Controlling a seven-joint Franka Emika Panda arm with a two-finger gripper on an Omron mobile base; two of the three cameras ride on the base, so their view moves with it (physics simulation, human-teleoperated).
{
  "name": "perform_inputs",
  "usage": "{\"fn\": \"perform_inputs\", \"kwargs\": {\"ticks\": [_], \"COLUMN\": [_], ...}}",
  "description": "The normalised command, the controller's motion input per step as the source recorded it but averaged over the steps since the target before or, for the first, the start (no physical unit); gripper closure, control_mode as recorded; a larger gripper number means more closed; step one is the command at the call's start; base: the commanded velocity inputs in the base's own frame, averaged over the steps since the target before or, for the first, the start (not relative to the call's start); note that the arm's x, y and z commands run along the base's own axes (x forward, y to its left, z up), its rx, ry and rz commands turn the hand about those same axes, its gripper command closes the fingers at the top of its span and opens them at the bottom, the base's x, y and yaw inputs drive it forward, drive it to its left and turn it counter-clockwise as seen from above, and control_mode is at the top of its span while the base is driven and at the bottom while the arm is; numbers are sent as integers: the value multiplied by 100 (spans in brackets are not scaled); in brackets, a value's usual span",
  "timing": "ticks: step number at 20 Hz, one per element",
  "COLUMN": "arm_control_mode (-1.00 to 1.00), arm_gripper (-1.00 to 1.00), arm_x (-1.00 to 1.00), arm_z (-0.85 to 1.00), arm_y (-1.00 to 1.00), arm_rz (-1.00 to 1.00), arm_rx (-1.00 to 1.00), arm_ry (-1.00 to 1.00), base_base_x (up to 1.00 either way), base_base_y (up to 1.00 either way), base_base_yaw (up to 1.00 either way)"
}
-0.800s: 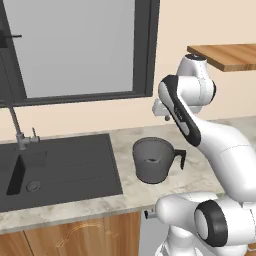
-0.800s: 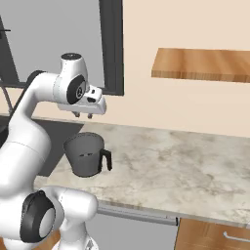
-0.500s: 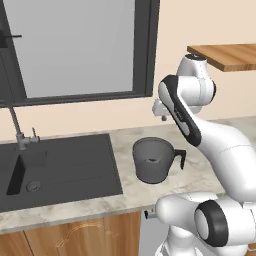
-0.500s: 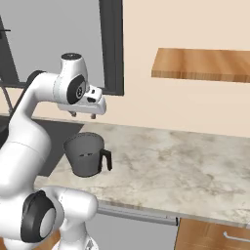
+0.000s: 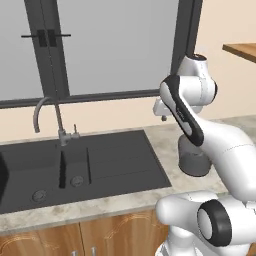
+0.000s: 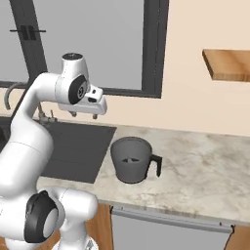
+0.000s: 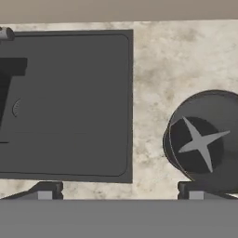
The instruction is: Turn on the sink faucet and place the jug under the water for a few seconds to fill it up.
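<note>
The jug (image 6: 130, 158) is sitting upright on the marble counter (image 6: 195, 166), just right of the sink (image 5: 100, 160), handle turned away from the basin. Above and slightly left of it, the gripper (image 6: 82, 113) is hanging with its jaws spread wide and empty, looking straight down. Farther off, the sink faucet (image 5: 50, 120) is arching over the basin with no water running, but picking up the jug is likely first.

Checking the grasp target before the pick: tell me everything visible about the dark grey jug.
The dark grey bucket-shaped jug stands upright on the speckled stone counter, right of the matte black sink and apart from it. It widens towards the rim, looks matte, and has a black side handle that faces away from the sink. The hand view shows a pale cross-shaped mark on its floor. No water shows inside. Nothing grips it.
</note>
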Motion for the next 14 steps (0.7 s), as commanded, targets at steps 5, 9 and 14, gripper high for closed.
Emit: {"fn": "perform_inputs", "kwargs": {"ticks": [5, 9, 14], "arm_control_mode": [100, 100, 100], "arm_gripper": [-100, -100, -100], "arm_x": [0, 0, 0], "arm_z": [0, 0, 0], "arm_y": [0, 0, 0], "arm_rz": [0, 0, 0], "arm_rx": [0, 0, 0], "arm_ry": [0, 0, 0], "base_base_x": [0, 0, 0], "base_base_y": [67, 33, 18], "base_base_yaw": [0, 0, 0]}}
